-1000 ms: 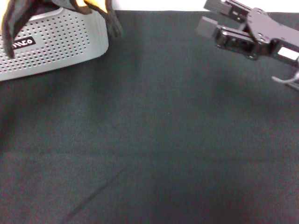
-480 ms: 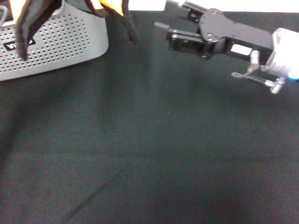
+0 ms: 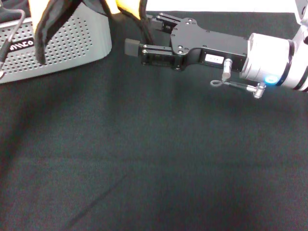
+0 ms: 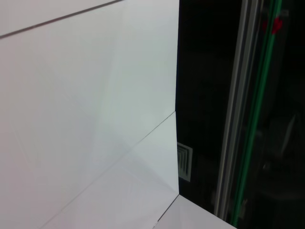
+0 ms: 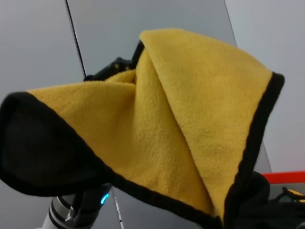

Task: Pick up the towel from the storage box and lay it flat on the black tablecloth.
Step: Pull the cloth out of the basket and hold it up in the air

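The towel [image 3: 48,19] hangs in the air over the storage box [image 3: 72,45] at the far left, dark side out with yellow showing at its top. Its black-edged corner dangles to the right of the box. My right gripper [image 3: 142,32] reaches in from the right, open, with that hanging corner between its fingers. The right wrist view is filled by the yellow face of the towel [image 5: 190,119]. Behind it, my left gripper [image 5: 116,66] holds the towel up by its top. The black tablecloth [image 3: 154,159] covers the table below.
The box's black label [image 3: 21,45] faces me, and a thin cable [image 3: 12,31] crosses its front. A white strip of bare table [image 3: 216,6] runs along the far edge. The left wrist view shows only white panels and a dark frame.
My right arm has swept left along the far side of the table until its fingers reach the towel's hanging corner. The towel has drifted slightly to the right.
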You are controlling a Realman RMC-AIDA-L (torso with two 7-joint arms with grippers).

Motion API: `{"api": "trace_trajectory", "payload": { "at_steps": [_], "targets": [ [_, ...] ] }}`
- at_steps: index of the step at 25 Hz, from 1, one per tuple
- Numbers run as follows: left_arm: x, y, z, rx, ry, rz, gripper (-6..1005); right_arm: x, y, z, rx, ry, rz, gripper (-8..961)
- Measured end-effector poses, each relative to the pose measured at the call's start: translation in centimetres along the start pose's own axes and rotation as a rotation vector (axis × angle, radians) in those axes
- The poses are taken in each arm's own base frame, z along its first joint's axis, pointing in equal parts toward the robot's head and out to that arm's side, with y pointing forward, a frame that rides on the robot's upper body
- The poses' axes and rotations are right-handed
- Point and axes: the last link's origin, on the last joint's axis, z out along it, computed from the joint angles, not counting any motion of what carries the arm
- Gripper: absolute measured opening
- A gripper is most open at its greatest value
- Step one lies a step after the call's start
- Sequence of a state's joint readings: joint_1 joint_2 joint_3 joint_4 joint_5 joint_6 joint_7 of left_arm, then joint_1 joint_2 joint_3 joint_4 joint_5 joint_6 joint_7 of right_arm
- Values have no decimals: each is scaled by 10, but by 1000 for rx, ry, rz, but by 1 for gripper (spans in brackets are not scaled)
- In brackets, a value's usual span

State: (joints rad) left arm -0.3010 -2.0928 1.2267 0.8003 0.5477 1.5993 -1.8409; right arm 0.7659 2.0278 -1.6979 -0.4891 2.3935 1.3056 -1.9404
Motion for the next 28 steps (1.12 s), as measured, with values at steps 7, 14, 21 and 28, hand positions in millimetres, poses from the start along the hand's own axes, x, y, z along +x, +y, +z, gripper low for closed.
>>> {"api": "trace_trajectory", "payload": {
  "at_steps": [7,14,21,28],
  "targets": [
    [3,1,-4,7,12,6,19,0,5,-4,-2,-20,-4,831],
    [4,1,-4,7,16,9,22,1,6,-8,6,-29,-4,504],
    [3,2,-4,-6,13,6,26,1,6,-8,10,-27,-3,278],
    [3,3,-7,-7,22,0,31,1,5,-8,11,-26,-6,196]
  ]
}}
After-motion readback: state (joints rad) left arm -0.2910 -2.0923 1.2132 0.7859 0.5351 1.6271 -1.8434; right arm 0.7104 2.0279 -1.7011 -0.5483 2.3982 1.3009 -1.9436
